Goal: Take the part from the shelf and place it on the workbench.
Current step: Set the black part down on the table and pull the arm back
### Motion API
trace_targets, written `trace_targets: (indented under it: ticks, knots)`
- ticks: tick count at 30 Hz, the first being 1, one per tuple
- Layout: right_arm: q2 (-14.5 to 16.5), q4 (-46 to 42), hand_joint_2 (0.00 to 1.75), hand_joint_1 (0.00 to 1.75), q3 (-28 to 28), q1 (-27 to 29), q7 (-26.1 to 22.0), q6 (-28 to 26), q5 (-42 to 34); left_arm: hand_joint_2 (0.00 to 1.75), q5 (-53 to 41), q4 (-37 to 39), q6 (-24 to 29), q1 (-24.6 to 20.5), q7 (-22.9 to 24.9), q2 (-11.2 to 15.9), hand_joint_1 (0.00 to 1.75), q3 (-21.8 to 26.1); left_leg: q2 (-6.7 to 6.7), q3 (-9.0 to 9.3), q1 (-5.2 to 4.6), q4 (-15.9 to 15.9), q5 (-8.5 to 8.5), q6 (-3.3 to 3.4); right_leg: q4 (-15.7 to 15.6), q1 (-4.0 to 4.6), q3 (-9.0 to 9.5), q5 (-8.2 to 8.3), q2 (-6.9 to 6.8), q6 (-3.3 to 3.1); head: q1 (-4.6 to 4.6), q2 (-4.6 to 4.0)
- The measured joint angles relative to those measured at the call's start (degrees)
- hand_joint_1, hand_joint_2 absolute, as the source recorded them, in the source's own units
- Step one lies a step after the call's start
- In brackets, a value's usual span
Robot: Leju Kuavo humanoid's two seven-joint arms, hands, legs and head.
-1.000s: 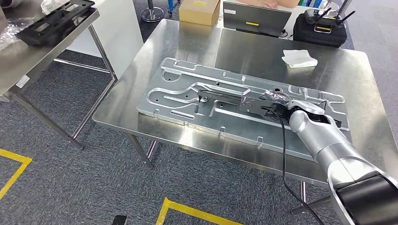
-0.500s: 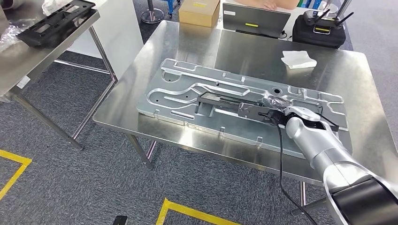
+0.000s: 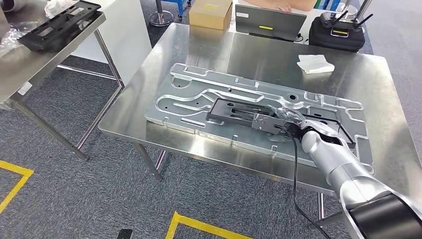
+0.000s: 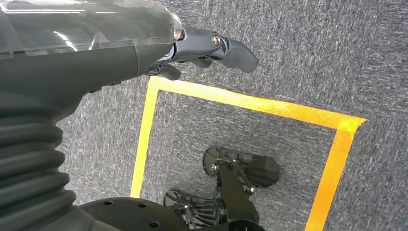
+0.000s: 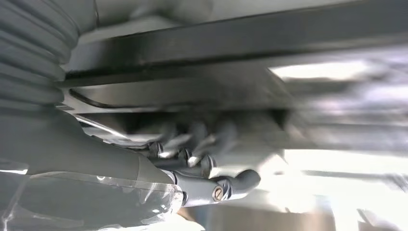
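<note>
Silver and nearest at five o'clock, the right arm reaches up over the steel workbench (image 3: 164,79), its right hand (image 3: 287,121) letting go of the near end of the black part (image 3: 234,110), which lies flat on the big metal plate (image 3: 189,82) at mid-table. At the far edge, from twelve to one o'clock: a cardboard box (image 3: 211,13), a laptop (image 3: 270,22), a white cloth (image 3: 315,63); the left hand (image 4: 202,50) hangs over grey carpet, fingers open, holding nothing

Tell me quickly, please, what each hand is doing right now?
Left hand: holds nothing, fingers open.
Right hand: lets go of the black part.
</note>
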Motion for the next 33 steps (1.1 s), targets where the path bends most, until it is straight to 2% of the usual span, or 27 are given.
trace_targets:
  ticks: [3, 5, 9, 12, 16, 21, 25, 29, 31, 32, 33]
  knots:
    - [-0.21, -4.45, 0.0, 0.0, -5.2, 0.31, -3.05, -0.78, -5.51, 0.0, -0.05, 0.0, -0.17, 0.04, -0.26, -0.02, 0.0, 0.63, 0.0, -0.01, -0.01, 0.0, -0.01, -0.01, 0.0, -0.01, -0.03, -0.01, 0.0, 0.0, 0.0, 0.01]
    - [-0.93, -10.66, 0.0, 0.0, -10.0, 0.9, -3.22, 0.47, -10.48, 0.0, -0.11, 0.0, -0.19, 0.15, -0.37, -0.04, 0.0, 1.07, -0.01, -0.02, -0.01, 0.01, -0.03, -0.01, 0.0, -0.03, -0.05, -0.02, -0.01, 0.0, 0.0, 0.01]
    - [-3.82, -28.7, 1.75, 0.0, -19.87, 3.53, -1.42, 3.17, -21.33, 0.0, -0.57, 0.0, -0.29, 0.55, -0.79, -0.11, 0.0, 1.39, -0.21, -0.12, -0.01, 0.03, -0.08, 0.01, -0.04, -0.11, -0.06, -0.13, -0.29, -0.04, 0.0, 0.0]
    - [-7.26, -42.49, 1.75, 0.0, -26.69, 6.53, -2.03, 5.06, -31.79, 0.0, -1.25, 0.0, -0.5, 0.91, -0.96, -0.22, 0.0, 1.72, -0.39, -0.21, -0.06, 0.03, -0.13, 0.06, -0.12, -0.16, -0.05, -0.16, -0.45, -0.05, 0.0, 0.0]
    - [-12.07, -58.07, 1.75, 0.0, -33.71, 10.91, -6.43, 5.48, -41.48, 0.0, -1.07, 0.0, -0.25, 1.02, -1.32, -0.39, 0.0, 2.59, -0.35, -0.21, -0.17, 0.04, -0.27, 0.12, -0.21, -0.19, -0.04, -0.17, -0.36, -0.03, 0.0, -0.01]
    - [-15.42, -73.05, 1.75, 0.0, -38.08, 17.39, -11.48, 2.09, -41.1, 0.0, -0.93, 0.0, 0.31, 0.96, -1.79, -0.61, 0.0, 3.77, -0.14, -0.12, -0.2, 0.03, -0.43, 0.17, -0.25, -0.19, -0.02, -0.19, -0.07, -0.02, 0.0, -0.01]
    - [-16.34, -81.48, 1.75, 0.0, -39.29, 25.48, -17.25, -0.7, -34.55, 0.0, -0.54, -0.01, 0.57, 0.81, -2.87, -0.87, 0.0, 4.6, -0.11, -0.03, -0.31, 0.43, -0.93, 0.48, -0.5, -0.39, 0.34, -0.42, -0.06, 0.19, 0.0, 0.0]
    - [-14.64, -90.51, 0.0, 0.0, -40.5, 40.27, -24.41, -5.55, -29.68, 0.0, 0.56, -0.02, 0.26, 0.85, -3.6, -1.24, 0.0, 6.01, -0.19, 0.33, -0.49, 1.04, -1.93, 1.01, -0.81, -0.39, 1.27, -1.01, -0.09, 0.66, 0.0, 0.0]
    - [-13.51, -93.51, 0.0, 0.0, -41.64, 46.89, -25.47, -8.37, -29.81, 0.0, 1.03, -0.03, 0.09, 0.86, -3.74, -1.5, 0.0, 6.69, -0.08, 1.1, -0.16, 0.09, -1.93, 1.34, -0.58, -0.45, 1.67, -1.72, -0.13, 0.83, 0.0, 0.0]
    - [-13.04, -94.54, 0.0, 0.0, -42.42, 49.88, -25.75, -9.69, -29.88, 0.0, 1.18, -0.05, 0.07, 0.86, -3.8, -1.66, 0.0, 7.02, -0.01, 1.57, 0.03, -0.52, -1.87, 1.48, 0.86, -0.47, 1.16, -2.78, -0.19, 0.96, 0.01, 0.0]
    - [-12.61, -95.25, 0.0, 0.0, -43.24, 52.71, -26.12, -10.75, -29.92, 0.0, 1.19, -0.07, 0.06, 0.87, -3.84, -1.79, 0.0, 7.29, 0.07, 1.94, 0.21, -0.97, -1.83, 1.6, 3.6, -0.6, -0.14, -4.39, -0.24, 1.13, 0.01, 0.0]
